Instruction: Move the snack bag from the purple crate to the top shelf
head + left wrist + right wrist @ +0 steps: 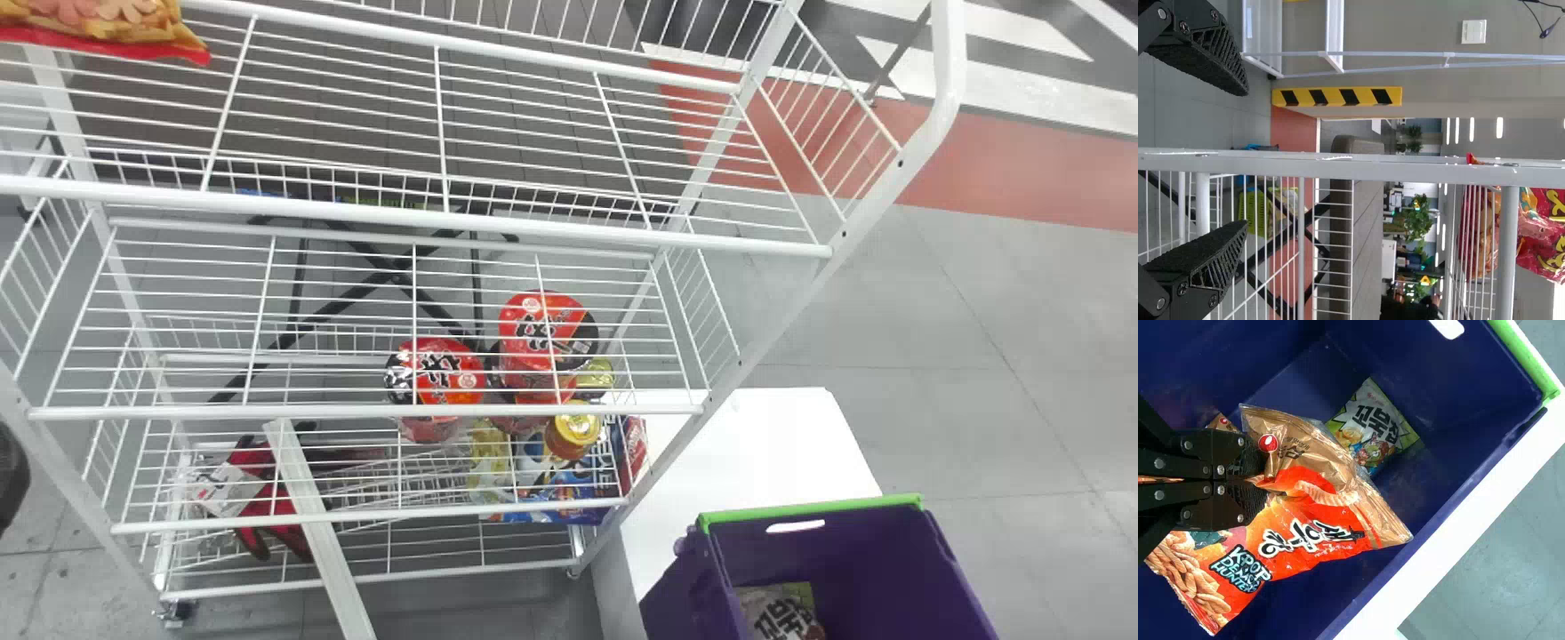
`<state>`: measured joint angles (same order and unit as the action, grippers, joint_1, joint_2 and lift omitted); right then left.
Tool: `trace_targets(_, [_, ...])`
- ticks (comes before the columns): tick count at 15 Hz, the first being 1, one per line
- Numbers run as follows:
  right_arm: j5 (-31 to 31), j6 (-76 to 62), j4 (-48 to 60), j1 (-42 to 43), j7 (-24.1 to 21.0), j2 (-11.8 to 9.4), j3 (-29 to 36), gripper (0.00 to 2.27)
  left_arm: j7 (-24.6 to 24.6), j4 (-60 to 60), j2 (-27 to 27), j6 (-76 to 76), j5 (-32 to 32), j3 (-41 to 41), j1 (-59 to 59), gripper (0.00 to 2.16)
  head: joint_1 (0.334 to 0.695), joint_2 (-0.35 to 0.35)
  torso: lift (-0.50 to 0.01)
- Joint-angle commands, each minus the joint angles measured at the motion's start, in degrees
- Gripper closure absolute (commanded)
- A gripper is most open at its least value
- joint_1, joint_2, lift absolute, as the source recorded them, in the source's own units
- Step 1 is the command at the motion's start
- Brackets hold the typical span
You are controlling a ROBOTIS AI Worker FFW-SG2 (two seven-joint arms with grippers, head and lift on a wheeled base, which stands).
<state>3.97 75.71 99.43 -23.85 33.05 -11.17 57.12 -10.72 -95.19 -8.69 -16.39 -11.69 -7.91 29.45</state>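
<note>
In the right wrist view my right gripper (1263,479) is shut on the upper part of an orange and gold snack bag (1305,530), which hangs at a slant over the inside of the purple crate (1458,393). A smaller white and green bag (1375,427) lies deeper in that crate. The head view has the purple crate (853,547) at the lower right, with the smaller bag (782,613) inside. My left gripper (1246,158) stands open beside the white rack, nothing between its fingers. The rack's top shelf (373,209) spans the upper head view.
A red snack bag (116,31) rests high on the rack's left. Lower shelves hold red noodle cups (436,373), a yellow-lidded can (576,427) and red gloves (258,489). A white table (747,444) supports the crate, right of the rack's slanted side post (773,324).
</note>
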Motion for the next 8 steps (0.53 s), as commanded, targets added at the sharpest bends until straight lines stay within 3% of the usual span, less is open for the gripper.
trace_targets(1, [-0.02, -0.51, -0.11, 0.03, 0.00, 0.09, 0.00, 2.24, 0.00, 0.00, -0.01, 0.00, 0.00, 0.00, 0.00, 0.13, 0.695, -0.350, -0.227])
trace_targets(8, [-0.02, -1.04, -0.64, 0.03, -0.35, 0.18, 0.00, 2.24, 0.00, 0.18, -0.01, -0.17, 0.00, 0.00, 0.00, 0.13, 0.695, -0.350, -0.208])
